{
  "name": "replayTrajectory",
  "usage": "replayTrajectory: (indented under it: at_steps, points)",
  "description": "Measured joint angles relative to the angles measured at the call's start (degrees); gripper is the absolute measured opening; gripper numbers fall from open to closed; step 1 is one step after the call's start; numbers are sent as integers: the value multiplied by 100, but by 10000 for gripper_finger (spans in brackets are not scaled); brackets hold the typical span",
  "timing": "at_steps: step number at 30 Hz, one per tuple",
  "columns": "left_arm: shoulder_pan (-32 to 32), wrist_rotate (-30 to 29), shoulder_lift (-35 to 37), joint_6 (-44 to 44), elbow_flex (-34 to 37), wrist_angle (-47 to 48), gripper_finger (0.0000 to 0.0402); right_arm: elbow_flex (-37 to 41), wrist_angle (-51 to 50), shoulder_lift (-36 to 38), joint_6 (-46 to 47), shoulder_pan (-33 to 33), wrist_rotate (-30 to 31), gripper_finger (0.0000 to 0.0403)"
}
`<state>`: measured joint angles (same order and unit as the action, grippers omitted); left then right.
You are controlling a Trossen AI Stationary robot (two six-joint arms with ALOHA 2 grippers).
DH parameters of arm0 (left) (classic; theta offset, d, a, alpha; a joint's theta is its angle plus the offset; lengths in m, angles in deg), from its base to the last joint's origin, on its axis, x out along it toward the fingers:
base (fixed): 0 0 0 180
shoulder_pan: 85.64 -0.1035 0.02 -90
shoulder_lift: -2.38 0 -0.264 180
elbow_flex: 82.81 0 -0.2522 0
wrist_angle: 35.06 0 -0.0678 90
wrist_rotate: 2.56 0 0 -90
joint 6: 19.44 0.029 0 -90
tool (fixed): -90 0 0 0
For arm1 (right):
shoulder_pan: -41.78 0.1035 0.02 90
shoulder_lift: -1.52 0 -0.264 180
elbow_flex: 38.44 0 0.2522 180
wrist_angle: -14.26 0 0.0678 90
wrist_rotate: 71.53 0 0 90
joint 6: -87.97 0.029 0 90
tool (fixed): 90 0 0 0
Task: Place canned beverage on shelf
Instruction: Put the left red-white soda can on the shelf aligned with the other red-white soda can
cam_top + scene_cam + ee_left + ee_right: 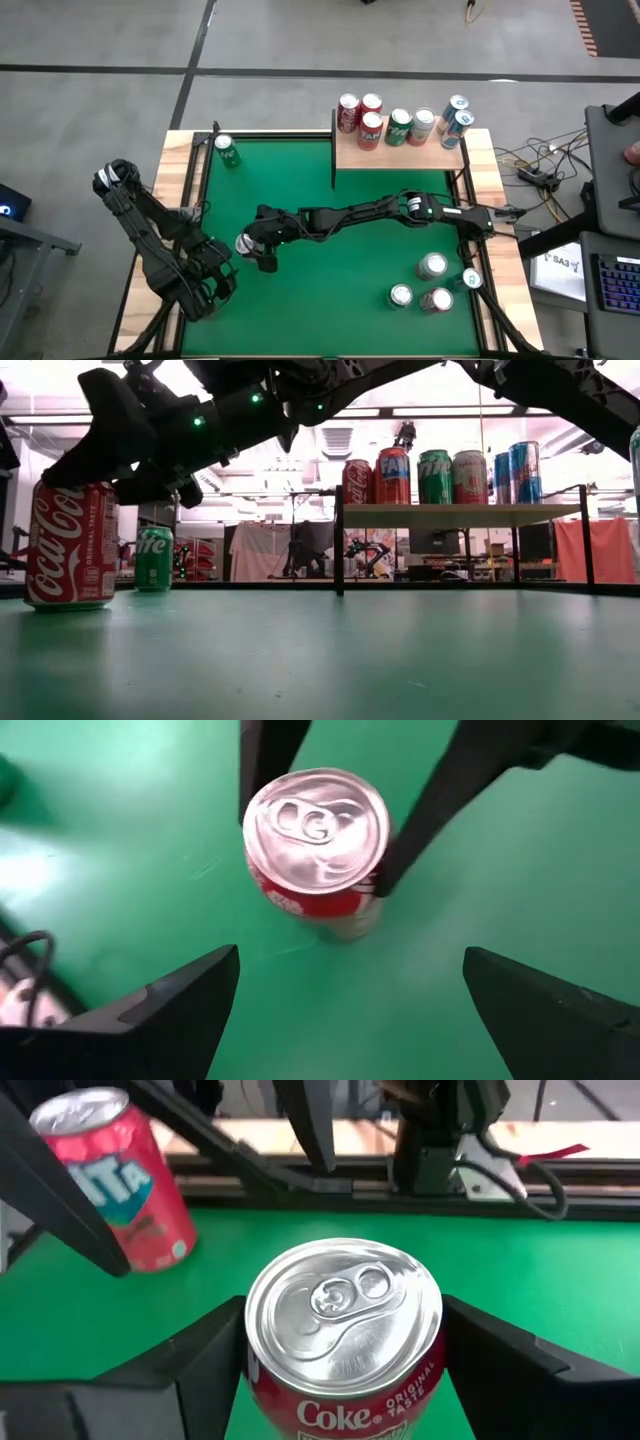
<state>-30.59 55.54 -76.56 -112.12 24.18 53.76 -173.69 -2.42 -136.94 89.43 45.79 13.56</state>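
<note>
A red Coke can (pixel 345 1350) stands upright on the green felt at the table's left middle (pixel 243 243), bottom on the felt (pixel 70 545). My right gripper (pixel 345 1320) reaches across from the right and is shut on it (pixel 252 246). My left gripper (pixel 350 995) hangs open a little nearer the front left (pixel 213 285), tipped down toward the can and touching nothing. The shelf (pixel 400 158), a light-wood board on black posts (pixel 460 513), stands at the far edge and bears several cans. My right gripper pinches the Coke can's two opposite sides (pixel 380 880) between its two fingers, on the can's upper half. The fingers (pixel 200 1360) come from the table's right, slanting slightly down. The can stays upright with its bottom on the felt.
A green Sprite can (pixel 228 152) stands at the far left corner. Several cans (pixel 432 267) stand at the near right. A second red can (pixel 110 1180) shows beyond the Coke can, beside the left arm's dark parts. Free felt lies between the Coke can and the shelf.
</note>
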Motion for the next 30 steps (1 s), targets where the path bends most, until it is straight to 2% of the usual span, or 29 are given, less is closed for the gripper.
replayTrajectory:
  at_steps: [5, 11, 15, 21, 26, 30]
  points:
    - [2, -252, 0, 140, 0, -487, 369, 11, -1042, 366, -449, -3, -120, 280]
    - [2, -885, -4, 689, 2, -1233, 368, 38, -2612, 904, -1041, -3, -153, 279]
    - [-2, -1448, -4, 1060, 2, -1590, 368, 201, -3143, 1393, -1176, 10, -155, 279]
    - [-54, -2148, -4, 1889, 2, -2298, 368, 1154, -2948, 2398, -996, 23, -158, 279]
    - [-278, -2294, -4, 2926, 2, -3118, 368, 2330, -2281, 3485, -602, 101, -103, 280]
    - [-603, -2313, -4, 4060, 2, -3776, 368, 3122, -2047, 4367, -348, 216, 492, 282]
